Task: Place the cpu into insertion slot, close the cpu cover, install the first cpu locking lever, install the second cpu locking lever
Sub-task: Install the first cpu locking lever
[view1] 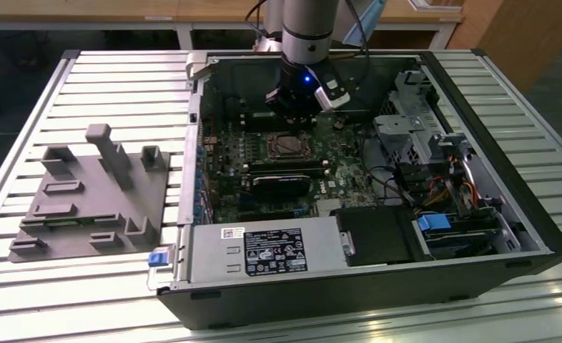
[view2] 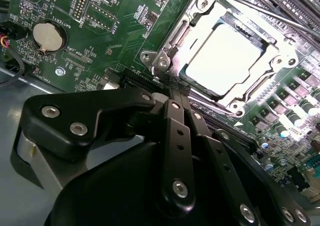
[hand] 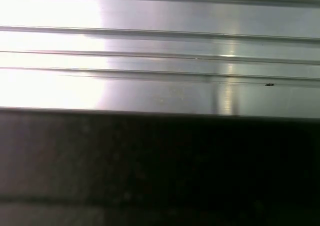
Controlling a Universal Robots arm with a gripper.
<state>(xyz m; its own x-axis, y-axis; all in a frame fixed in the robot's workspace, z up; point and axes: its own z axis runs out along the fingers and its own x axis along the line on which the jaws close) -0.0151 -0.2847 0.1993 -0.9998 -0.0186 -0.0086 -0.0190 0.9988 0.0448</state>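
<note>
In the second wrist view, the pale silver cpu [view2: 231, 56] sits under the cpu cover [view2: 280, 53], pincer [view2: 176, 93] pressed together.

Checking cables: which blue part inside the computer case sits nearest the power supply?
The blue tab at the power supply's corner on the exterior view's left; the blue connector lies farther off, by the drive cables.

pincer [view2: 175, 93] tips visible beyond its own black linkage, second wrist view
</note>
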